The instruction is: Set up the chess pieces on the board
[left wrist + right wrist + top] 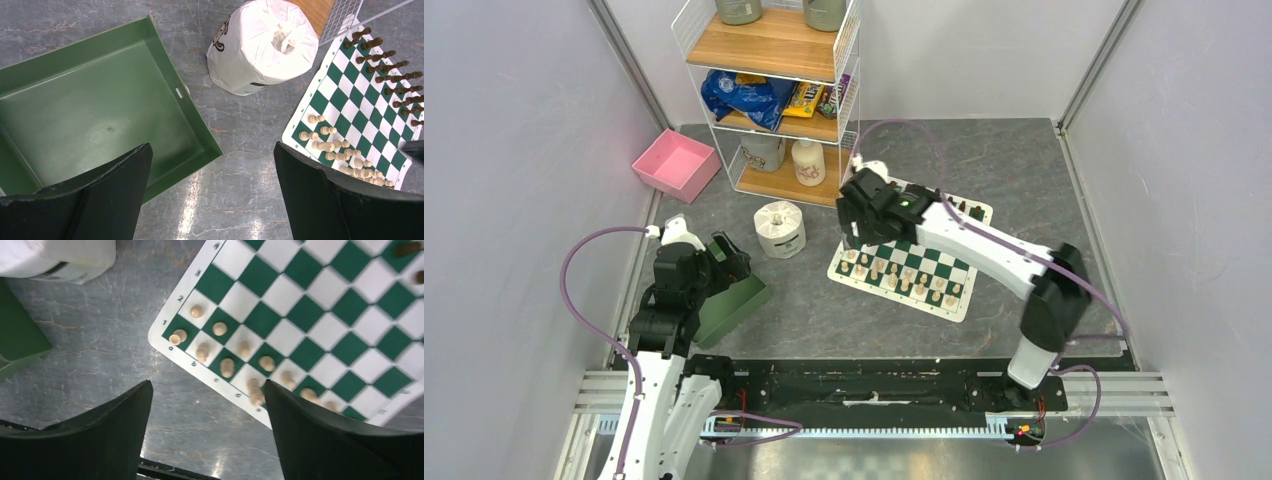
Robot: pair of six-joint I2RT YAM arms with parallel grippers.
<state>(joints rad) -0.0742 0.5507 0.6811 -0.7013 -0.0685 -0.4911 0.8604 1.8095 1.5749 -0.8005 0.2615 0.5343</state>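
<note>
**Right tool hovering open over the cream corner of the board**

The right tool [206, 390] is hanging with its jaws spread wide and is gripping nothing. It is sitting above the corner of the board [292, 300] where the cream pieces [220, 328] are crowding two ranks. The dark pieces [387, 65] are lining the far edge. The board itself is lying flat on the counter [100, 340], skewed to the arms.

The cream men are standing close together, some off-centre on their squares, and the one on the corner square may be leaning; the blur is making that hard to tell. The next move is probably taking the empty right tool away to the right side, with both fingers clear of the pieces so nothing nearby is tipping.

The left tool [212, 147] is waiting fully open and empty above the green bin [100, 115]. A toilet roll [262, 47] is standing near the board's corner, limiting approaches from that side. A wire shelf rack [774, 100] and a pink tray [674, 165] are sitting farther back, out of the way.
</note>
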